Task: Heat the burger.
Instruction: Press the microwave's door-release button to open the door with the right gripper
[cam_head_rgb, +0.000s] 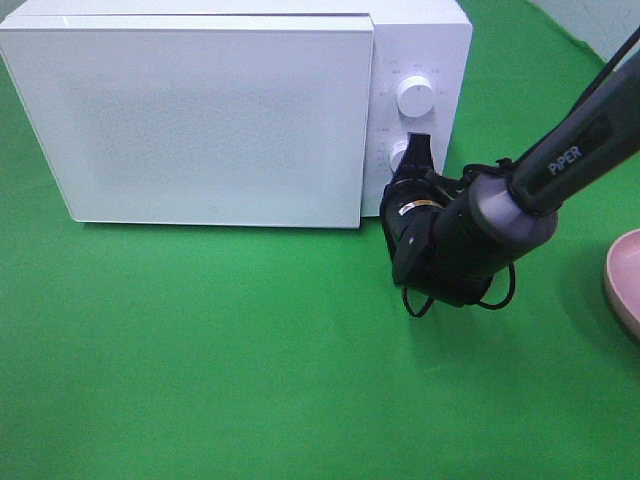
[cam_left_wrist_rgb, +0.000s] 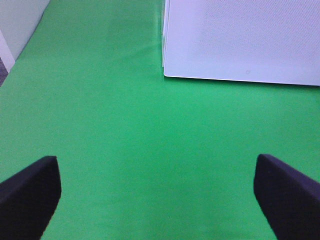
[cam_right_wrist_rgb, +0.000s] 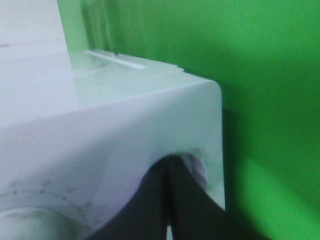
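Microwave (cam_head_rgb: 200, 110) sits at the far edge of the bench (cam_head_rgb: 200, 350), left of centre, door closed. Burger isn't visible in any view, so I can't tell where it is.

Right tool (cam_head_rgb: 418, 150): fingers pressed together, nothing between them. Tips are up against the lower knob (cam_head_rgb: 398, 155) on the control panel, which is the microwave's right-hand strip. The upper knob (cam_head_rgb: 416, 95) is just above and untouched. In the right wrist view the closed fingers (cam_right_wrist_rgb: 150, 200) meet in a point right at that knob's edge. Right arm (cam_head_rgb: 560, 160) comes in from the bench's far right corner.

Left tool (cam_left_wrist_rgb: 160, 200): fingers wide apart and holding nothing. It hangs over bare green bench, with the microwave's front left corner ahead of it. Not seen in the high view.

Pink plate (cam_head_rgb: 625, 280) is at the right side of the bench, cut off by the frame and well apart from the microwave.
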